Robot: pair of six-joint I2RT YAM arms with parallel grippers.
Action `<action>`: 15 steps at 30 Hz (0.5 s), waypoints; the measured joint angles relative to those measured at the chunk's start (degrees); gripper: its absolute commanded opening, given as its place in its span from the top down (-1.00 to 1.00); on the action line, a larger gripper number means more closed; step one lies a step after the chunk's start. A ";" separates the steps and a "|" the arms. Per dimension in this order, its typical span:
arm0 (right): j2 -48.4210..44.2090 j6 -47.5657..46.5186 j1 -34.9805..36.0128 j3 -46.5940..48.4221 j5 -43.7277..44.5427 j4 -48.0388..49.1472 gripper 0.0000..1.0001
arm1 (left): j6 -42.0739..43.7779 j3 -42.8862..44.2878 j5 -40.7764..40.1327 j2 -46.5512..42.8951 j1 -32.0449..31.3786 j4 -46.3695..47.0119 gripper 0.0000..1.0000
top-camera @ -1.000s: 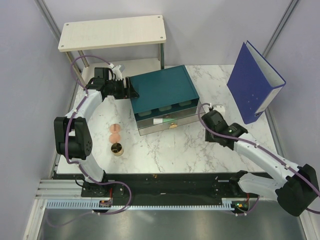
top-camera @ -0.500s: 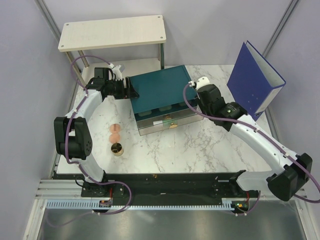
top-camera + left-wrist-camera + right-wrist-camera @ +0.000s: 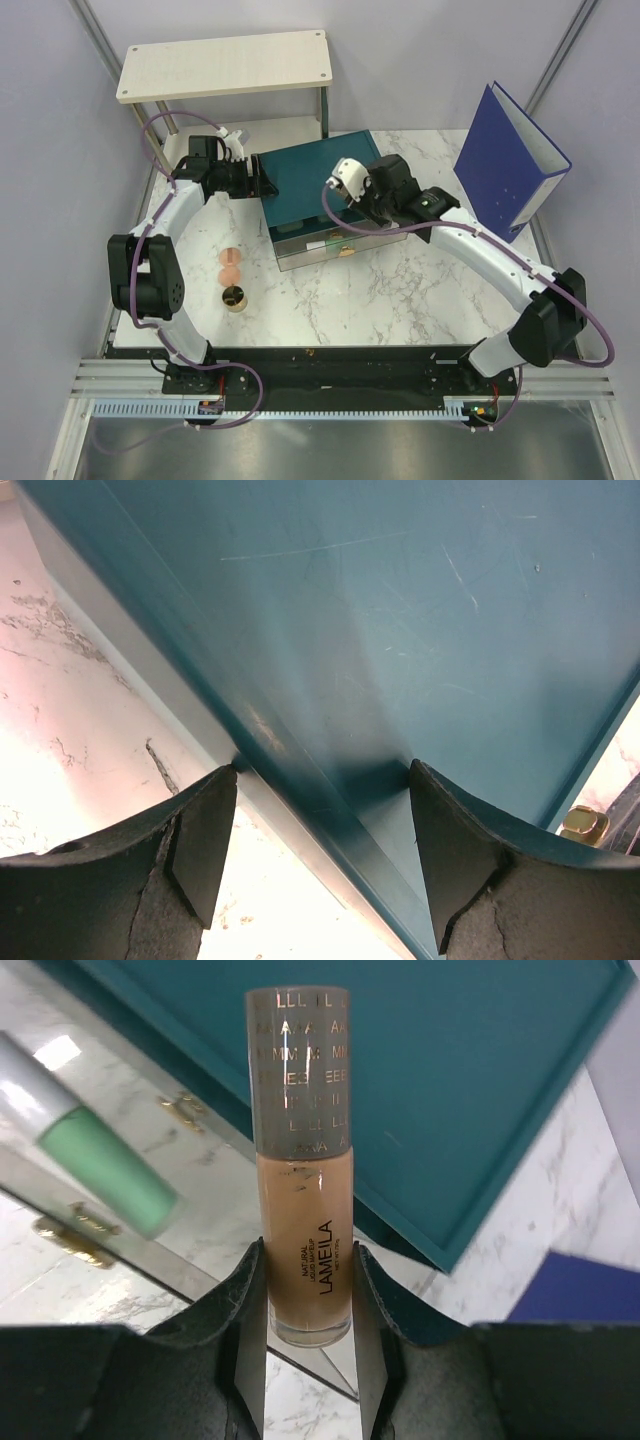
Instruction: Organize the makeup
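Observation:
My right gripper (image 3: 305, 1260) is shut on the tan stick (image 3: 300, 1190), a foundation bottle with a grey cap, held above the open drawer (image 3: 330, 248) of the teal drawer box (image 3: 325, 180). In the top view this gripper (image 3: 352, 215) hangs over the box's front. A mint-green tube (image 3: 105, 1175) lies in the drawer. Two peach-pink discs (image 3: 230, 264) and the gold-rimmed pot (image 3: 236, 298) sit on the table left of the box. My left gripper (image 3: 262, 180) clasps the box's left edge; its fingers (image 3: 200, 850) straddle that edge (image 3: 330, 810).
A blue ring binder (image 3: 510, 165) stands at the back right. A pale wooden shelf (image 3: 225, 62) stands behind the box. Gold handles (image 3: 185, 1110) line the drawer fronts. The marble table (image 3: 380, 300) runs to a black rail at the front.
My right arm has swung from the table right of the box up and leftwards over the box's front and drawer, carrying the tan stick. My left arm has not moved.

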 measured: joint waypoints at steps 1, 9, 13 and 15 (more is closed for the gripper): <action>0.28 -1.55 0.33 0.00 -2.05 -0.02 0.98 | 0.00 -0.04 0.00 0.00 0.00 0.04 -0.51; 2.36 -9.46 1.99 0.20 -15.02 -0.02 0.90 | 0.00 -0.04 0.00 0.00 0.00 0.07 -0.51; 3.23 -12.22 2.05 0.20 -19.69 -0.09 0.80 | 0.00 -0.04 0.00 0.00 0.00 0.07 -0.51; 3.65 -12.79 2.12 0.20 -20.96 -0.09 0.58 | 0.00 -0.04 0.00 0.00 0.00 0.07 -0.52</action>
